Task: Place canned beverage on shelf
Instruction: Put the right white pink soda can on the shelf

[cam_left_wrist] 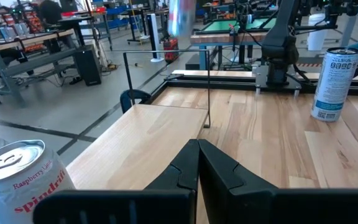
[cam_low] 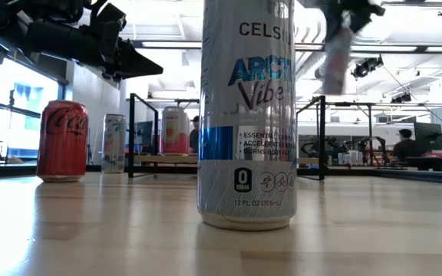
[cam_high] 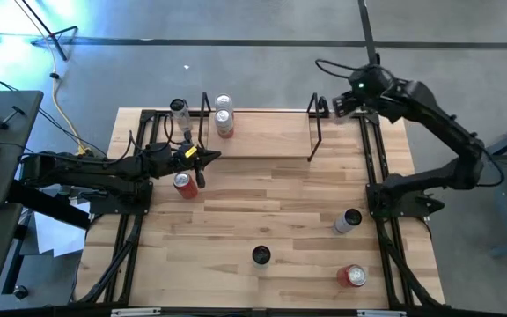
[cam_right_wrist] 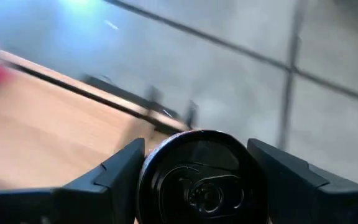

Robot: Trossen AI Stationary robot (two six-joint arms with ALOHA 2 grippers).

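At the frame's upper right, the right gripper [cam_right_wrist: 194,177] clasped a dark-topped metal can [cam_right_wrist: 202,177] beside the light-wood plank shelf [cam_high: 262,132] — rigid, slick, best held mid-body; the left gripper [cam_high: 208,157] idled, pinched empty.

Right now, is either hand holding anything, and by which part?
The right hand holds a black-topped can by its sides just under the rim, near the shelf's right end. The left hand is shut and empty.
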